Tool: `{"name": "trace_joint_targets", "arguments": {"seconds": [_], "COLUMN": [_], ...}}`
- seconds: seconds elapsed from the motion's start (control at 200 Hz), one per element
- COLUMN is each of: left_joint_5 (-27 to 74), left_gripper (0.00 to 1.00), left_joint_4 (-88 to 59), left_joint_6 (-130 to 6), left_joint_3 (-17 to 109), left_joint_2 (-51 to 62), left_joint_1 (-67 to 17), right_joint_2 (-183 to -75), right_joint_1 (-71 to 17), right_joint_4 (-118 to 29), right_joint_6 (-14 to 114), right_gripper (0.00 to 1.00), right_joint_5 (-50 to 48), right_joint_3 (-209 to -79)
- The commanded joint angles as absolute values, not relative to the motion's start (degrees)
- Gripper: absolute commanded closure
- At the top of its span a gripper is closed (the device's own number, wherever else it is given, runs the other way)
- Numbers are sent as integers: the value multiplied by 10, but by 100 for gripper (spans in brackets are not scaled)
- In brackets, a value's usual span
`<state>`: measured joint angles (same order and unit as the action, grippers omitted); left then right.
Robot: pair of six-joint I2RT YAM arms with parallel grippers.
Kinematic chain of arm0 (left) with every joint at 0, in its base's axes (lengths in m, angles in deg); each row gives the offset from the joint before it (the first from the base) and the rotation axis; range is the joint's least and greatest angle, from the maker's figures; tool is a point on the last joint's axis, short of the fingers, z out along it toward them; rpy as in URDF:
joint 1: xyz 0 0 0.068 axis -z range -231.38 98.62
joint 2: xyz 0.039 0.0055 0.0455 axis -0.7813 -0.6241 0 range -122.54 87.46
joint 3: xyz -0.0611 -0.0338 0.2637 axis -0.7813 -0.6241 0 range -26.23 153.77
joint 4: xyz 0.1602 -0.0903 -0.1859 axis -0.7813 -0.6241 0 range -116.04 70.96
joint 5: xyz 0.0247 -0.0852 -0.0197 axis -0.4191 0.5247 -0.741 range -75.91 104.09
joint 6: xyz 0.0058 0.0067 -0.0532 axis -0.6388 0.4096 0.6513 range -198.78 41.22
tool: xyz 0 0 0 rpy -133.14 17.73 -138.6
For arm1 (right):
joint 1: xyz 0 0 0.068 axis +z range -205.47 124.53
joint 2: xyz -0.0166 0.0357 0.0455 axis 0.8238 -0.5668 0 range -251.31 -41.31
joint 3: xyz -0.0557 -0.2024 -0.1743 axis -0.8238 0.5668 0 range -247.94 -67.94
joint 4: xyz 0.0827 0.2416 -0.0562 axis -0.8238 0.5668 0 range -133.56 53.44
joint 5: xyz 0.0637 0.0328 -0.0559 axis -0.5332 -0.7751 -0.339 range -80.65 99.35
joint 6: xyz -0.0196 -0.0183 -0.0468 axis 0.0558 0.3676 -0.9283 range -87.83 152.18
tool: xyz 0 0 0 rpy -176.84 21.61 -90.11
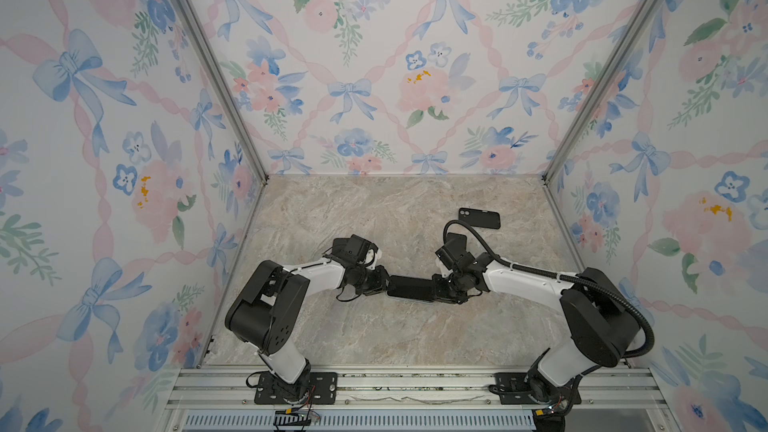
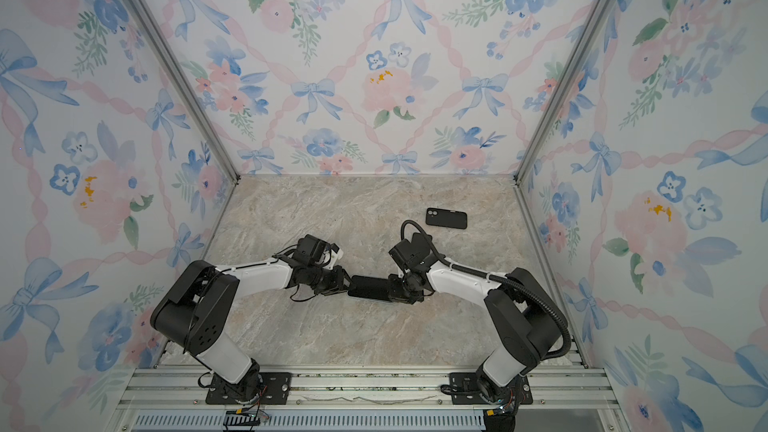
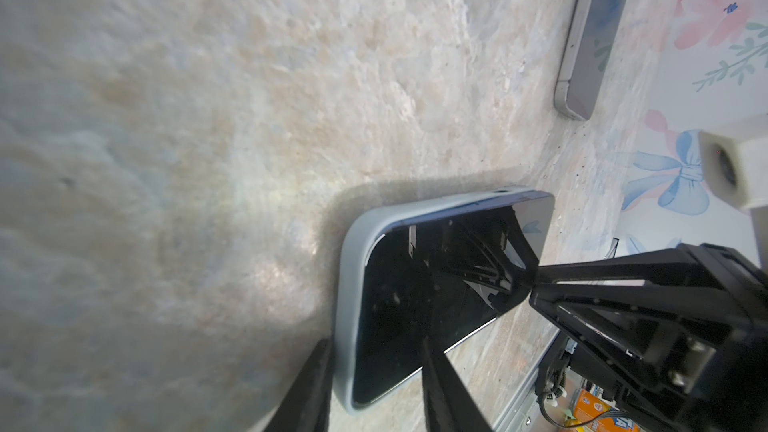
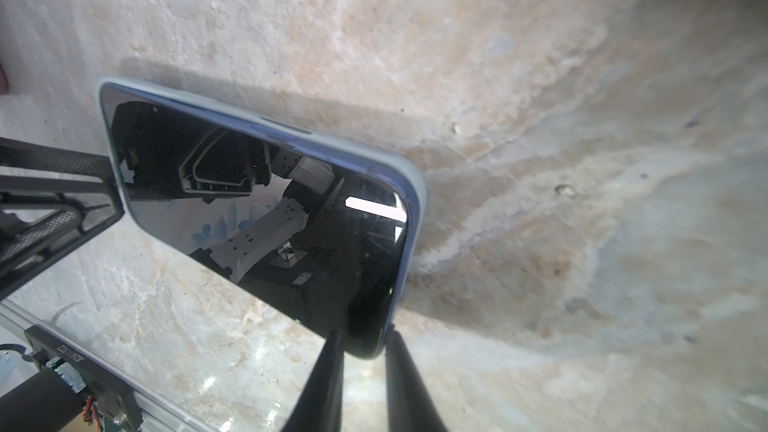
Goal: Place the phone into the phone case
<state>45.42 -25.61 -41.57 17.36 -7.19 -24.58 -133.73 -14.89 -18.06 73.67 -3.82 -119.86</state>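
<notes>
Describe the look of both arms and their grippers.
Left arm and right arm: white shells, bulky black joint housings, black base plates. A black ribbed hose runs along the right arm. Left gripper and right gripper: black, tapering fingers with open triangular frames.

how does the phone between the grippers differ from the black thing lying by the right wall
The phone is tilted between the left gripper and right gripper; the black slab lies flat, untouched. The phone shows a glossy screen, pale rim; the slab a dark back with camera spots. Both are similar rectangles.
</notes>
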Motion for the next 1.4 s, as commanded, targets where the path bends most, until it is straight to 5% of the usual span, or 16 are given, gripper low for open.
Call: {"name": "trace_joint_targets", "arguments": {"seconds": [0.0,1.395], "left_joint_5": [474,505], "left_gripper": [63,65], "left_joint_4": [-238,-203], "left_joint_6": [-409,-394], "left_joint_3": [146,138], "left_joint_2": [-68,-76], "left_joint_1": [-242,-240], "right_joint_2": [-1350,-1418], "right_joint_1": [-140,-91], "right_joint_4": [-182,-214], "right_joint_6": [737,747], "right_gripper": [79,88], "right_joint_5": [-41,-16], "right_joint_3": [-1196,-1196]}}
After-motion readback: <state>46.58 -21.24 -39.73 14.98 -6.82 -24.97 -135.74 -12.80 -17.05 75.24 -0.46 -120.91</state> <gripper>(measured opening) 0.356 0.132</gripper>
